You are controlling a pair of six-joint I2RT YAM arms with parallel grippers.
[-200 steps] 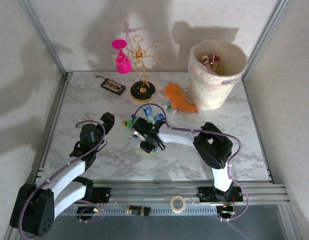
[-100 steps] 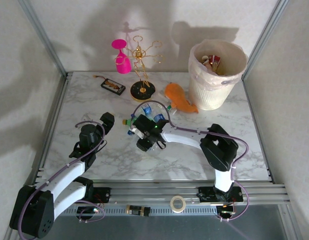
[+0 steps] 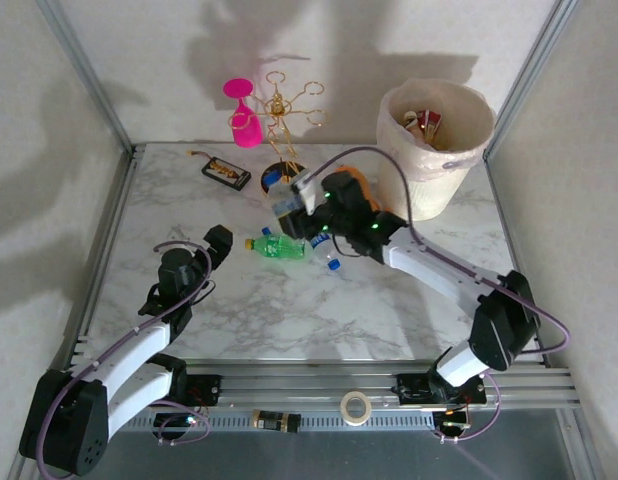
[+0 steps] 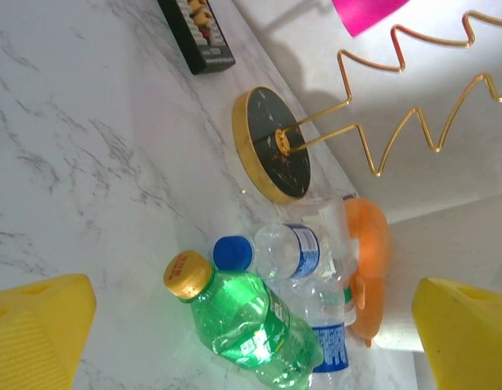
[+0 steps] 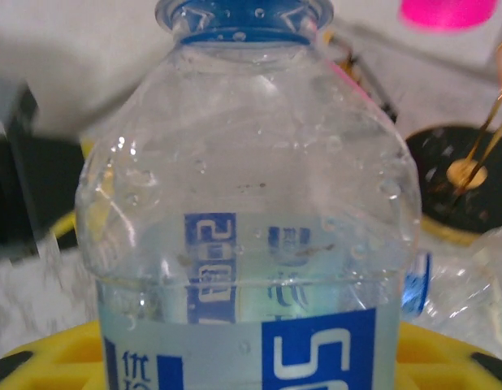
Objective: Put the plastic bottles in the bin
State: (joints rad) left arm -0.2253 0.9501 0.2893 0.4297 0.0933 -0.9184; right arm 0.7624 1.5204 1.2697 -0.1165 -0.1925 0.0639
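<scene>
Right gripper (image 3: pixel 293 206) has raised a clear bottle (image 3: pixel 281 197) near the rack (image 4: pixel 274 145).

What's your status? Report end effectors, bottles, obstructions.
Left end effector open, empty. Right end effector shut on clear bottle. Green bottle lies on table; bin back right. Gold rack close behind load.

Label of bottle (image 5: pixel 249 187) cropped, unreadable

Blue-labelled clear bottle (image 5: pixel 251 236), green bottle (image 4: pixel 253 327), cream bin (image 3: pixel 441 182)
</scene>
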